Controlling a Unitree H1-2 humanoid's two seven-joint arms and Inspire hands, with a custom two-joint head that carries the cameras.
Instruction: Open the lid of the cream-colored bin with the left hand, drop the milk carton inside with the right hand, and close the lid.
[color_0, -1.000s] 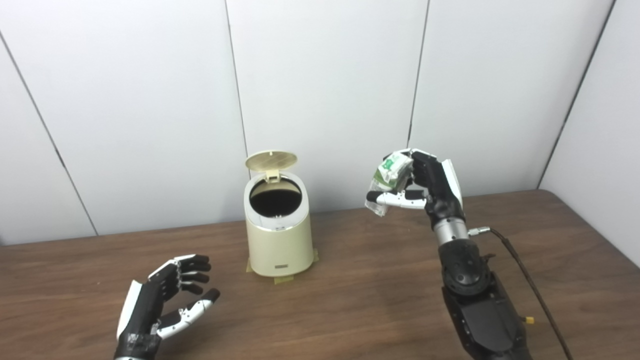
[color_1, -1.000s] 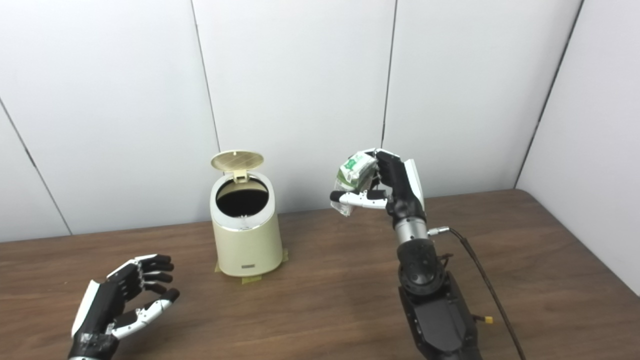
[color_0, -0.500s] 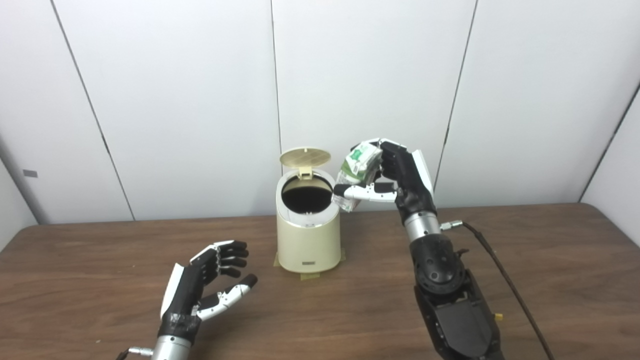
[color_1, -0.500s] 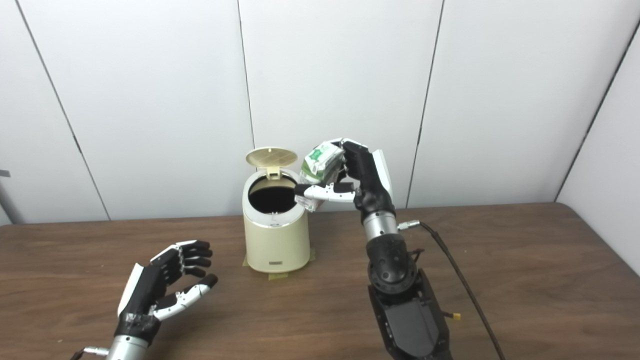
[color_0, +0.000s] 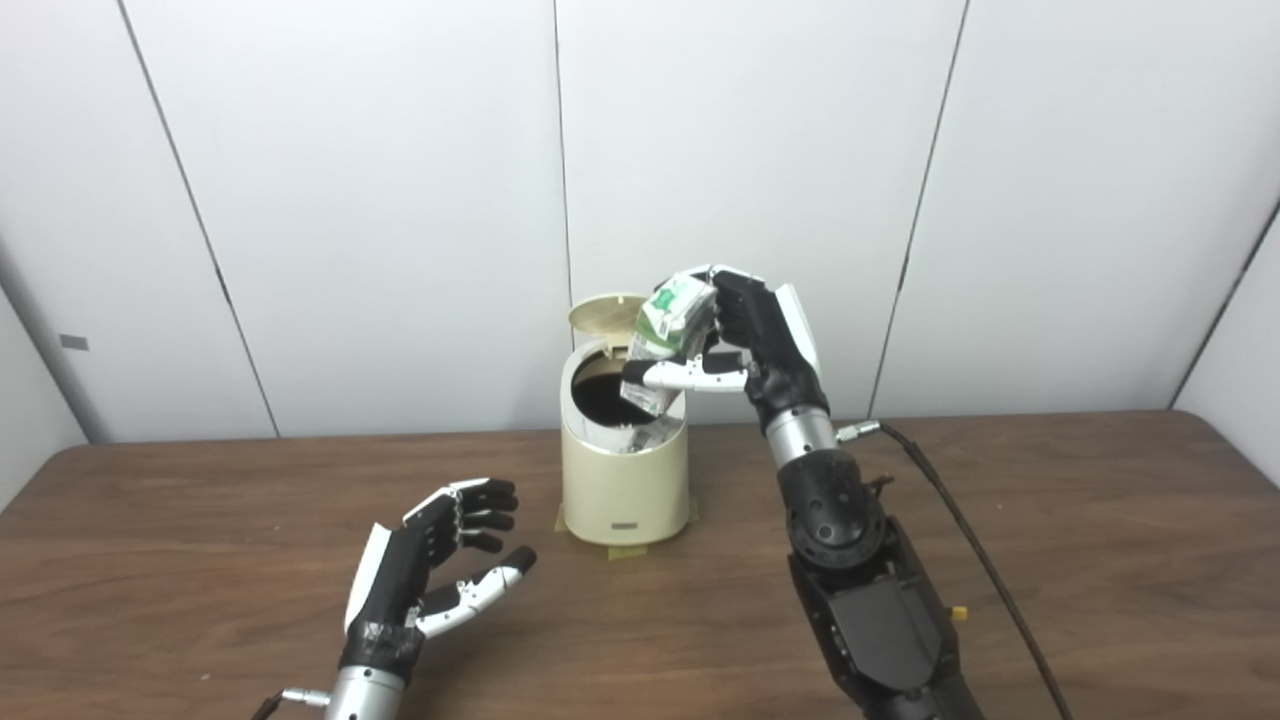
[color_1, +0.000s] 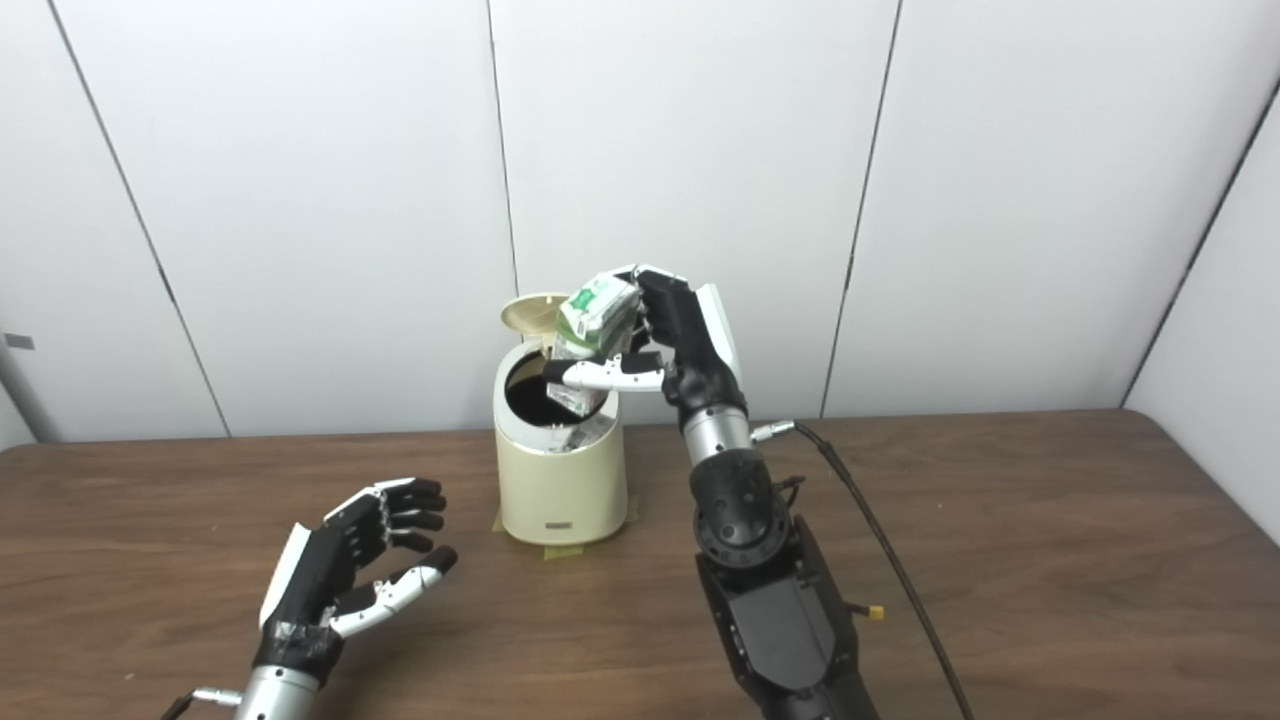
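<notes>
Brown bench (color_0: 1050, 480), wide and bare at the sides. On it, cream-colored bin (color_0: 625, 480), lid (color_0: 600, 312) raised at the back. Right robot hand (color_0: 755, 345) clasped round milk carton (color_0: 668, 340) (tilted, above the bin mouth). Left robot hand (color_0: 430, 565) empty, fingers spread, near the bin.

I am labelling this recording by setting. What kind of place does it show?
Probably a lab or test room, not a home: plain white wall panels, a bare wooden table, and the cream-colored bin taped down at its base.
</notes>
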